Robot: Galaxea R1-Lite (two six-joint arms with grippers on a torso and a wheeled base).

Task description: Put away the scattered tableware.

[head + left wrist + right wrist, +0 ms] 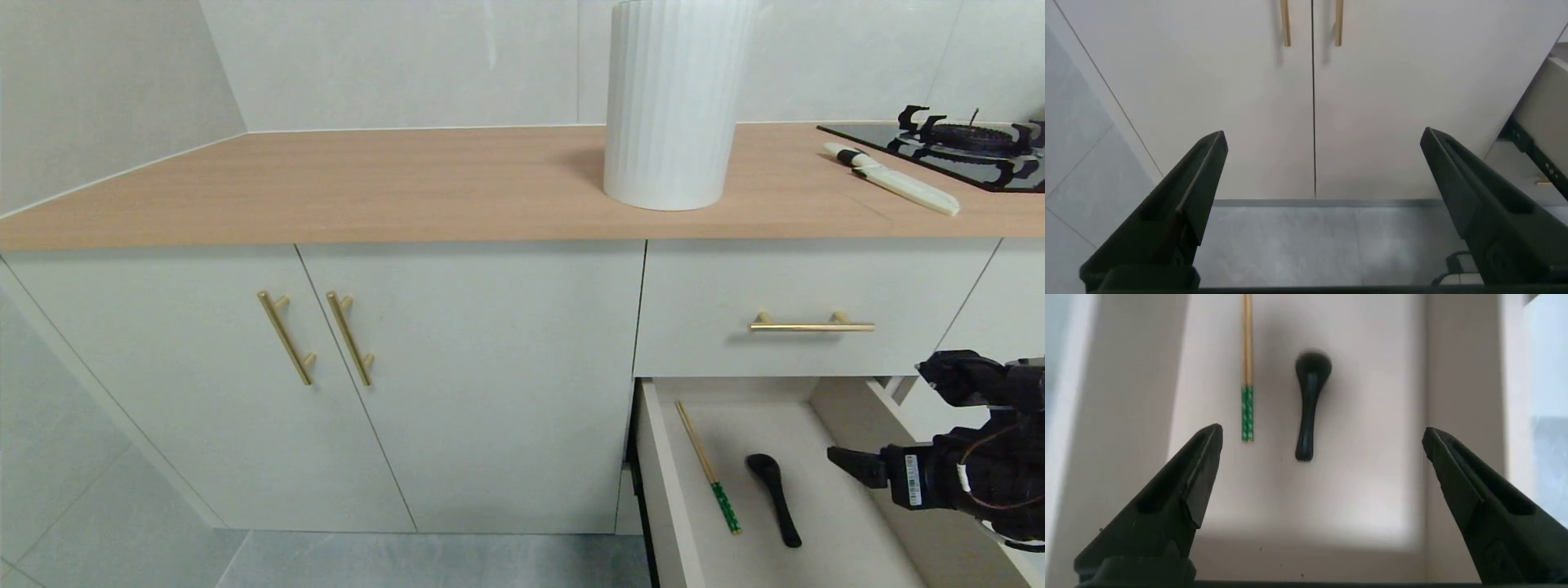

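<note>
Open lower drawer (665,490) of a pale cabinet, pulled out beneath a shut upper drawer (718,302) with a gold bar handle (811,327). On the drawer floor lie a pair of chopsticks (709,478) with green-patterned ends and a black spoon (774,498), side by side, near each other but apart, the chopsticks closer to the drawer's left wall. The right gripper (1321,434) hangs above the right part of the drawer with its two fingers spread wide and nothing between them; in the right wrist view the spoon and chopsticks lie on the floor beyond the fingertips. The left gripper (1323,137) is likewise spread wide and holds nothing, facing the two cabinet doors (1315,98) and the grey floor (1323,245) at their foot. On the wooden countertop (367,180) a white knife (890,178) with a dark band at the handle lies flat, just beside the black gas stove (963,143) at the right end. A tall white ribbed container (669,106) stands upright on the countertop, to the left of the knife and well apart from it. The two doors carry vertical gold handles (286,336) set close together.
</note>
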